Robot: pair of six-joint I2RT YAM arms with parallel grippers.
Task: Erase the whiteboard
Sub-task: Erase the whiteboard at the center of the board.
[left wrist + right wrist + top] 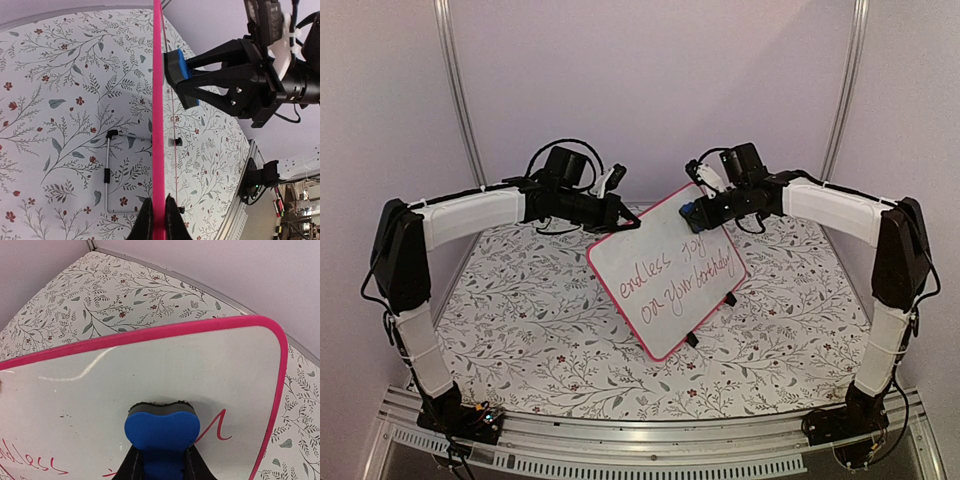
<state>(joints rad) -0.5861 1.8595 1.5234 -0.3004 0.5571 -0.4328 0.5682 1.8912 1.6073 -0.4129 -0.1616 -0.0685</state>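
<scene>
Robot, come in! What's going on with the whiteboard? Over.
Left hand shut on whiteboard edge, holding it up. Right hand shut on blue eraser, at board's top. Red writing not yet wiped. Nothing blocking.

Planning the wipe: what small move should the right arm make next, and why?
Probably sweep the eraser down across the red writing: the right gripper holds it at the blank upper corner of the whiteboard, the text is unwiped, and the left gripper clamps the frame.
</scene>
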